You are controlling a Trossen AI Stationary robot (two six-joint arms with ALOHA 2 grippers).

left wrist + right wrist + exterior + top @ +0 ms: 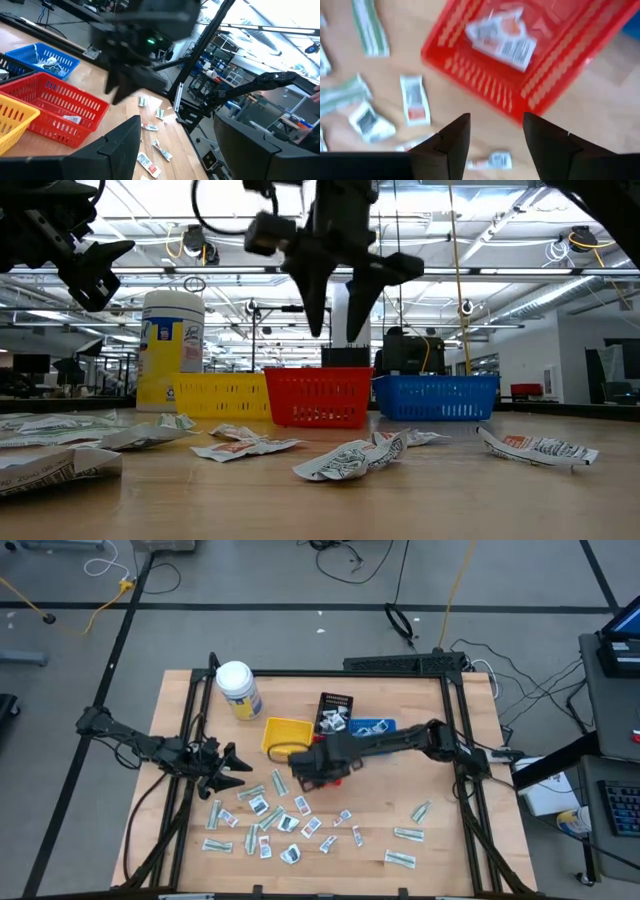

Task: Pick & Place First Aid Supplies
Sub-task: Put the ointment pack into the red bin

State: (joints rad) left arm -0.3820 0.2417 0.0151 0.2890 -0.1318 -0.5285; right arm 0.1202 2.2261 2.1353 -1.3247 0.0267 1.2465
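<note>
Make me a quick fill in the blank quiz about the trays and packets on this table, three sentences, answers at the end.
1. The right tool hangs open above the ____ tray.
2. A packet with orange print lies ____ that tray.
3. The white jar stands beside the ____ tray.

Missing words: red; inside; yellow

packets (262, 818): small, flat, white and green-grey | scattered on table (some in trays)
</note>
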